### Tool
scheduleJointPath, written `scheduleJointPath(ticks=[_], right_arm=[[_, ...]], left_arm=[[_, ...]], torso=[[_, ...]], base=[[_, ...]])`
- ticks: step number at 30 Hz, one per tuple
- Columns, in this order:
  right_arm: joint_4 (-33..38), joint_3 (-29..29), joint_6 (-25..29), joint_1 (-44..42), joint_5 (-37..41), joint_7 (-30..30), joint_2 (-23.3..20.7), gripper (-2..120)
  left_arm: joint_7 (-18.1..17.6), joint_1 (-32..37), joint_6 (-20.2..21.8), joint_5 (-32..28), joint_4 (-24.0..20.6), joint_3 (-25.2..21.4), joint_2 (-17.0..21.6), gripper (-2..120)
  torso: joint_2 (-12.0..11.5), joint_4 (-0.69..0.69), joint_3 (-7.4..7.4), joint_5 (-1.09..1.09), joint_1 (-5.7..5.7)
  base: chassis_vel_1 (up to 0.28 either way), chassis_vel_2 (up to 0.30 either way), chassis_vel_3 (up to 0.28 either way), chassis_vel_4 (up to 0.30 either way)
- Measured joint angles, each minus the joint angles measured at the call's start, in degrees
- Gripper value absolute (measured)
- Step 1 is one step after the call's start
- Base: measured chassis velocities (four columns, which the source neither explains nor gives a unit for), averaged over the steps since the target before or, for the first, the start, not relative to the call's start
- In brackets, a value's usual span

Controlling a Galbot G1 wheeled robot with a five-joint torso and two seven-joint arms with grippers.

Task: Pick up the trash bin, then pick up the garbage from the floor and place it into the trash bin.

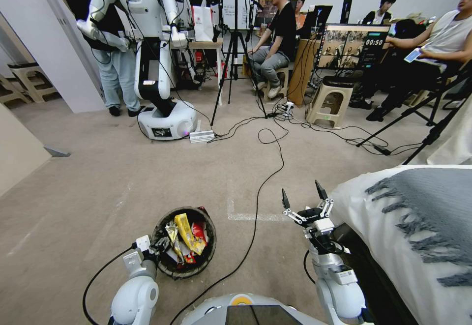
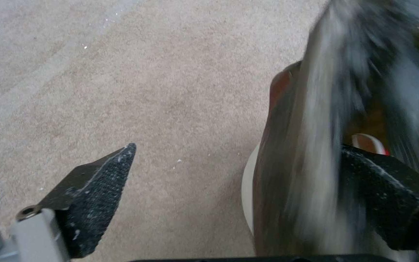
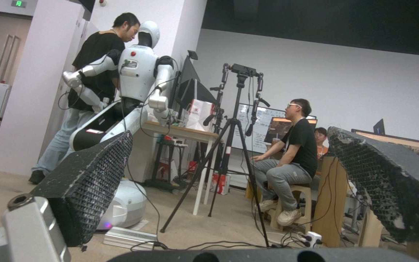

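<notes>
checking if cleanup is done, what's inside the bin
Inside the bin: a yellow wrapper, a silvery wrapper and red packs, piled together. Anything beneath that pile, and the bin's bottom, is covered.

You're in a robotics lab with a mock bedroom corner: carpet floor (image 1: 98,177), a second white humanoid robot (image 1: 157,44) on its wheeled base, camera tripods (image 1: 236,44). Cables (image 1: 275,148) trail to a power strip (image 1: 287,109); monitors (image 1: 351,44) face seated people, one showing a timer. A bed (image 1: 418,226) with a grey fringed throw sits on your right.
</notes>
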Motion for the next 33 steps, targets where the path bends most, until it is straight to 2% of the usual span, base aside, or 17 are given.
scheduleJointPath(ticks=[24, 26, 29, 30, 32, 33], right_arm=[[-0.14, -0.71, 0.83, -0.49, -0.21, -1.21, 0.05, 100], [-0.26, -0.77, 0.89, -0.5, -0.23, -1.21, 0.13, 100], [-0.3, -1.34, 0.68, -0.24, -0.96, 1.22, 0.47, 100], [-0.3, -1.34, 0.68, -0.24, -0.96, 1.22, 0.47, 100], [-0.17, -2.33, -0.66, -0.34, -1.59, 5.22, 0.78, 100], [-0.17, -2.33, -0.66, -0.34, -1.59, 5.22, 0.78, 100]], left_arm=[[-0.64, -1.79, 0.72, 0.37, -1.42, 1.51, 0.28, 99], [-0.33, -1.67, 0.12, 0.86, -1.76, 1.58, 0.32, 99], [1.46, -1.0, -4.25, 4.66, -2.86, 1.96, 0.23, 100], [1.46, -1.0, -4.25, 4.66, -2.86, 1.96, 0.23, 100], [4.23, 0.0, -9.17, 10.57, -4.86, 2.33, 0.08, 100], [4.23, 0.0, -9.17, 10.57, -4.86, 2.33, 0.08, 100]], torso=[[0.0, 0.0, -0.01, 0.0, 0.0], [0.0, 0.0, -0.01, 0.0, 0.0], [0.0, 0.0, -0.01, 0.0, 0.0], [0.0, 0.0, -0.01, 0.0, 0.0], [0.0, 0.01, 0.0, 0.0, 0.0], [0.0, 0.01, 0.0, 0.0, 0.0]], base=[[0.0, 0.0, 0.0, 0.0], [0.0, 0.0, 0.0, 0.0], [0.0, 0.0, 0.0, 0.0], [0.0, 0.0, 0.0, 0.0], [0.0, 0.0, 0.0, 0.0], [0.0, 0.0, 0.0, 0.0]])
